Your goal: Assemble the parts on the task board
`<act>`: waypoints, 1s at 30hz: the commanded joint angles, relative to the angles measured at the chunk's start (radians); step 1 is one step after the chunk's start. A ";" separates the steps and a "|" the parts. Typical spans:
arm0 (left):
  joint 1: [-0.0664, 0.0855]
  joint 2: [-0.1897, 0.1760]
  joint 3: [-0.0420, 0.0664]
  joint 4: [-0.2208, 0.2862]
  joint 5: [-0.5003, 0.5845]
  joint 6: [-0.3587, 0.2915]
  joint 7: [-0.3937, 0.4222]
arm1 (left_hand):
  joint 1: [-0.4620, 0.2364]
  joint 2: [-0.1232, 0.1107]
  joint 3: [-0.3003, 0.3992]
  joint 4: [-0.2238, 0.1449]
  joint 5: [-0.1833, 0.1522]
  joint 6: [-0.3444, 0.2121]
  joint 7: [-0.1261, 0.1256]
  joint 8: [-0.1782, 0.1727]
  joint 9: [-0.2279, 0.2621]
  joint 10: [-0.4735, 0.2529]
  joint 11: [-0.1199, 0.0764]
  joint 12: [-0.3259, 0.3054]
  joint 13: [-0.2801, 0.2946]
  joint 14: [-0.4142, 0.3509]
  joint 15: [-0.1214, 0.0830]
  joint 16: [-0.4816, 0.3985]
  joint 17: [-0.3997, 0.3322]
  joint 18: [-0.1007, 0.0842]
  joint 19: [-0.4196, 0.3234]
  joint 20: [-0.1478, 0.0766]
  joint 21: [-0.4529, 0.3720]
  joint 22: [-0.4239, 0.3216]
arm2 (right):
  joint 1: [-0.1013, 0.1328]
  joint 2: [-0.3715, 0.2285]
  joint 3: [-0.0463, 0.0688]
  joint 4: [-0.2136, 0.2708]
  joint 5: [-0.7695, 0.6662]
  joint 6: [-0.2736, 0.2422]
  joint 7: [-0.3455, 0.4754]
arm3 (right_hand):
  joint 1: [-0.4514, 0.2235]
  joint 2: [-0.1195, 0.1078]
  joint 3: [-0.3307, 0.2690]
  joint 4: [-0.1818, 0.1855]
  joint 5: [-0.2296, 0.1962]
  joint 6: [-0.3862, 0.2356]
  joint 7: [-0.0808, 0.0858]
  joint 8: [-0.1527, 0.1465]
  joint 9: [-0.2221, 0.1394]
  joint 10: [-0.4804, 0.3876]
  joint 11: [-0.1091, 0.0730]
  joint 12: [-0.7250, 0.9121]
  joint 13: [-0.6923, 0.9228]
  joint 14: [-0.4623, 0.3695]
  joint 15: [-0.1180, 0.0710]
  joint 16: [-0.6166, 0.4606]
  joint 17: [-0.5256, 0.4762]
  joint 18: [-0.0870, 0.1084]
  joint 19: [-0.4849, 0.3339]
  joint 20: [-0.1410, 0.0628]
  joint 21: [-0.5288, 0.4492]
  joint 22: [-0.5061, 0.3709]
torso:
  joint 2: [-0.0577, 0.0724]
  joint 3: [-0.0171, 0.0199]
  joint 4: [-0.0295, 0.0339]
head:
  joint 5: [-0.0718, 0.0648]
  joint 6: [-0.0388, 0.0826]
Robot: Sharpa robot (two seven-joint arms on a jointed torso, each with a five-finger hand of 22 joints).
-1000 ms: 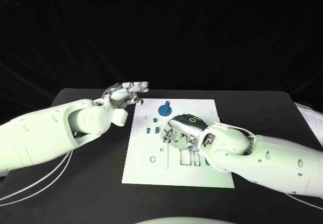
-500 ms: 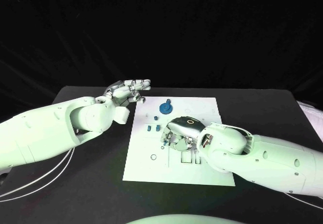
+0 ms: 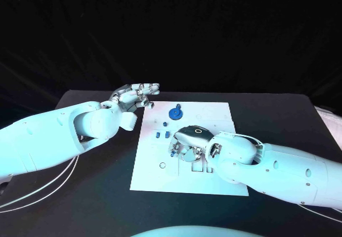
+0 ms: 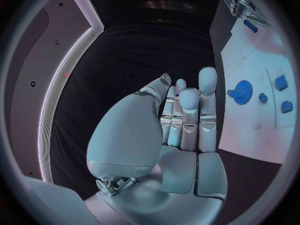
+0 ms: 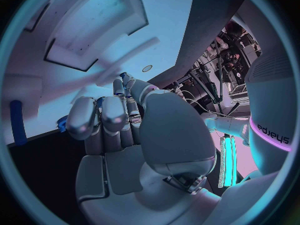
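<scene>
At the left of the head view the left hand point(image 3: 134, 95) hangs just off the upper left corner of the task board point(image 3: 153, 177), above the black counter point(image 3: 100, 177); its fingers are loosely apart and nothing is in them, which the left wrist view point(image 4: 181, 120) confirms, the fingers side by side and bare. The task board is a white rectangular plate in the middle of the frame, its long axis running from the bottom of the picture toward the top, with outlined slots across its lower half. Near its top edge lies a round blue gear point(image 3: 174, 114), flat on the plate, with a smaller blue bit just above it. Below that, toward the board's left side, two small blue parts point(image 3: 160, 134) lie side by side. Right of them the right hand point(image 3: 189, 143) hangs over the board's centre, palm down, fingers curled toward the plate; whether it grasps a part I cannot tell, since the fingertips are hidden under the hand.
</scene>
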 commanded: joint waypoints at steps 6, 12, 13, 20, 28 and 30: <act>0.000 0.001 0.001 0.003 -0.009 0.021 0.002 | 0.010 0.000 0.000 -0.004 -0.003 0.004 0.001 0.006 -0.001 -0.007 0.000 0.007 0.002 -0.004 -0.004 -0.003 -0.001 0.009 -0.005 -0.001 -0.004 -0.001 | -0.004 0.007 -0.001 0.002 -0.026 0.031 -0.010 | -0.008 0.005 0.008 0.000 0.005 0.002 0.008 0.004 0.002 0.003 -0.001 -0.005 0.001 0.032 -0.003 0.003 0.001 -0.018 0.005 0.004 0.005 0.001 | 0.000 -0.0002 -0.0008 | 0.004 -0.002; 0.000 0.001 0.001 0.004 -0.017 0.021 0.002 | 0.011 0.001 0.000 -0.005 -0.003 0.003 0.002 0.006 -0.001 -0.008 0.000 0.007 0.002 -0.004 -0.004 -0.003 -0.001 0.009 -0.005 -0.001 -0.005 -0.001 | -0.005 0.013 -0.001 0.003 -0.069 0.057 -0.057 | -0.014 0.002 0.005 0.000 0.005 0.003 0.008 0.004 0.002 0.004 0.000 -0.007 0.000 0.031 -0.003 0.004 0.001 -0.018 0.005 0.005 0.006 0.002 | -0.001 -0.0001 0.0000 | 0.003 -0.002; 0.000 0.001 0.001 0.004 -0.019 0.022 0.002 | 0.011 0.001 0.001 -0.005 -0.003 0.003 0.002 0.005 -0.001 -0.009 0.000 0.008 0.002 -0.005 -0.003 -0.003 -0.001 0.009 -0.005 -0.001 -0.005 -0.002 | -0.005 0.014 -0.001 0.002 -0.075 0.063 -0.063 | -0.015 0.002 0.005 0.000 0.005 0.003 0.007 0.004 0.002 0.004 0.000 -0.007 0.000 0.031 -0.003 0.005 0.001 -0.018 0.005 0.005 0.006 0.002 | -0.001 -0.0002 0.0003 | 0.002 -0.003; 0.001 0.001 0.001 0.005 -0.026 0.023 0.000 | 0.011 0.001 0.001 -0.005 -0.003 0.003 0.002 0.005 -0.001 -0.009 0.000 0.008 0.002 -0.005 -0.003 -0.003 -0.001 0.009 -0.005 -0.001 -0.005 -0.002 | -0.006 0.020 -0.003 -0.007 -0.089 0.097 -0.087 | -0.036 -0.008 -0.006 0.005 0.006 -0.003 0.007 -0.001 0.002 -0.003 0.002 -0.016 -0.002 0.029 0.000 0.003 -0.004 -0.017 0.001 0.007 0.004 -0.003 | -0.001 -0.0003 -0.0013 | 0.001 -0.001; 0.001 0.000 0.001 0.006 -0.028 0.027 -0.005 | 0.011 0.001 0.001 -0.005 -0.003 0.003 0.002 0.005 -0.001 -0.009 0.000 0.008 0.002 -0.005 -0.003 -0.003 -0.001 0.009 -0.005 -0.001 -0.005 -0.002 | -0.006 0.023 -0.005 -0.017 -0.093 0.081 -0.096 | -0.091 -0.070 -0.081 0.019 0.009 -0.146 0.048 -0.026 -0.030 -0.228 0.049 -0.030 -0.007 0.011 0.039 -0.027 -0.048 0.002 -0.056 0.041 -0.053 -0.103 | -0.001 -0.0001 -0.0018 | 0.002 -0.001; 0.001 0.000 0.001 0.006 -0.028 0.029 -0.007 | 0.011 0.001 0.001 -0.005 -0.003 0.003 0.002 0.005 -0.001 -0.009 0.000 0.008 0.002 -0.005 -0.003 -0.003 -0.001 0.009 -0.005 -0.001 -0.005 -0.002 | -0.006 0.023 -0.005 -0.016 -0.092 0.063 -0.098 | -0.088 -0.070 -0.104 0.018 0.010 -0.161 0.046 -0.025 -0.030 -0.253 0.053 -0.025 -0.005 0.010 0.040 -0.025 -0.049 0.004 -0.057 0.044 -0.057 -0.108 | -0.001 -0.0003 -0.0008 | 0.001 0.000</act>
